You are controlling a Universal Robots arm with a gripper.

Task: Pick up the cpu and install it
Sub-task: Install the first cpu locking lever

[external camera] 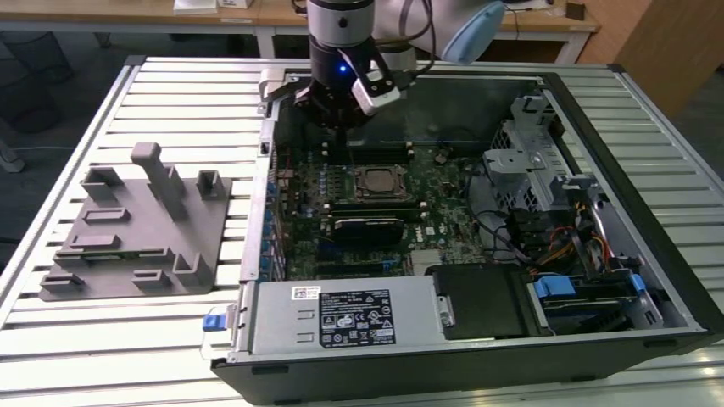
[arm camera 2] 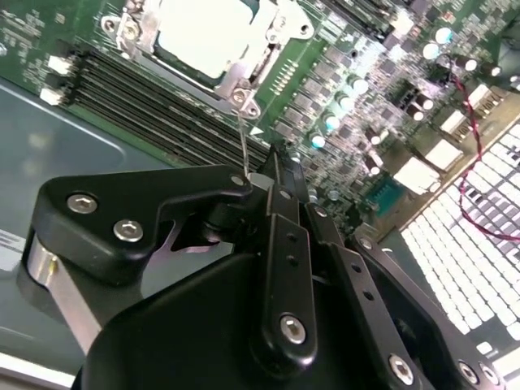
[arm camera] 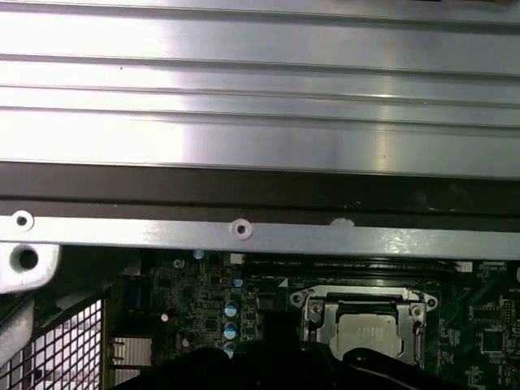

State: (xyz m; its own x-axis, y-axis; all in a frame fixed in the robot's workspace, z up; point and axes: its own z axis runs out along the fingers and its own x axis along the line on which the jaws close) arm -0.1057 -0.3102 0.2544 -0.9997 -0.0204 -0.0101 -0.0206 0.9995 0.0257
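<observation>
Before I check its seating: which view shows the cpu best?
The second wrist view: the cpu appears large, its pale silver top framed by the socket bracket. In the first wrist view the cpu is partly cut off by the dark gripper body. In the exterior view the cpu sits small in the motherboard socket.

One open computer case (external camera: 476, 356) lies on one slatted metal surface (external camera: 136, 339). Inside the case sits one green motherboard (external camera: 339, 182), carrying one CPU (external camera: 375, 181) in one socket at the board's middle. One power supply (external camera: 339, 318) and one black drive cage (external camera: 481, 301) sit at the case's near edge. One grey fixture block (external camera: 136, 233) rests beside the case. One robot arm (external camera: 339, 34) hangs above the motherboard.
</observation>
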